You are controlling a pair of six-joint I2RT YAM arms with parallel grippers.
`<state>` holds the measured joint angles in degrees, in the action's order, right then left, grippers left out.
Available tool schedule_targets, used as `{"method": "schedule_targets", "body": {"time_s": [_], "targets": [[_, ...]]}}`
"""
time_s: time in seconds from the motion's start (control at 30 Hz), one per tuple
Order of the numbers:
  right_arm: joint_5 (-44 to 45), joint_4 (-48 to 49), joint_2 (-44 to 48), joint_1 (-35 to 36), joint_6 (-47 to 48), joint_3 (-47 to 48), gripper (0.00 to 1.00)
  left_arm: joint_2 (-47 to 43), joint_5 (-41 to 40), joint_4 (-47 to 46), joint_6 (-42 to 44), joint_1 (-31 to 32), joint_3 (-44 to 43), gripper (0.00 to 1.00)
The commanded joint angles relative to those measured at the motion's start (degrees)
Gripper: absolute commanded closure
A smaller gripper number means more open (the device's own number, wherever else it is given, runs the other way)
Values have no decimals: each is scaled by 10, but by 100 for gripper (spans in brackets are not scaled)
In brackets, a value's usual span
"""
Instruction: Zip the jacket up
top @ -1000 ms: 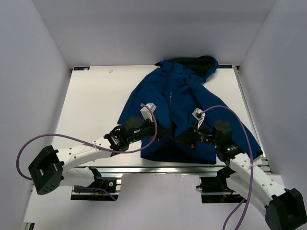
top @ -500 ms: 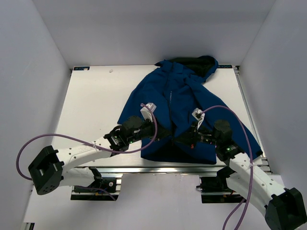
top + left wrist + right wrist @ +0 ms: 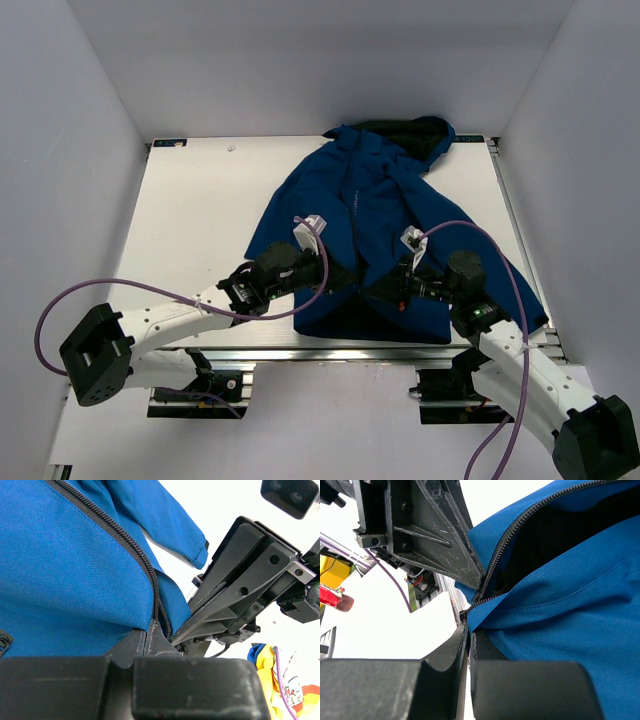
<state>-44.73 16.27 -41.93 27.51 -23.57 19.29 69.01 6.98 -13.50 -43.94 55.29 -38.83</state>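
White table [image 3: 200, 200] boxed in by plain pale walls [image 3: 80, 120] on three sides. On its right half, a royal-blue jacket [image 3: 380, 200] lying flat, hood [image 3: 425, 130] at the far edge, hem at the near edge. Left gripper [image 3: 348, 279] pressed shut on the hem beside the zipper [image 3: 145, 565]. Right gripper [image 3: 378, 291] pinching the facing hem, fingertips almost meeting the left's. Open white surface across the left half. Right sleeve close to the table's right edge.

my left arm [image 3: 170, 318] and right arm [image 3: 525, 368], white shells, chunky black joint blocks [image 3: 95, 355], purple cables [image 3: 150, 287] looping off each, little white camera boxes [image 3: 312, 223] at the wrists, scuffed dark grey fingers [image 3: 245, 565] with screw holes
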Motion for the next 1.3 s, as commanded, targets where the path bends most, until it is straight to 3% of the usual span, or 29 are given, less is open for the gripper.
{"method": "schedule_targets", "body": {"time_s": [0.0, 0.43, 1.27], "targets": [[-5, 28, -3, 4, 4, 26, 100, -15, 13, -11, 9, 2, -2, 100], [33, 49, -9, 4, -24, 26, 100, -20, 20, -17, 12, 2, 2, 100], [12, 32, -8, 3, -20, 14, 100, -31, 14, -18, 4, 2, 9, 100]]}}
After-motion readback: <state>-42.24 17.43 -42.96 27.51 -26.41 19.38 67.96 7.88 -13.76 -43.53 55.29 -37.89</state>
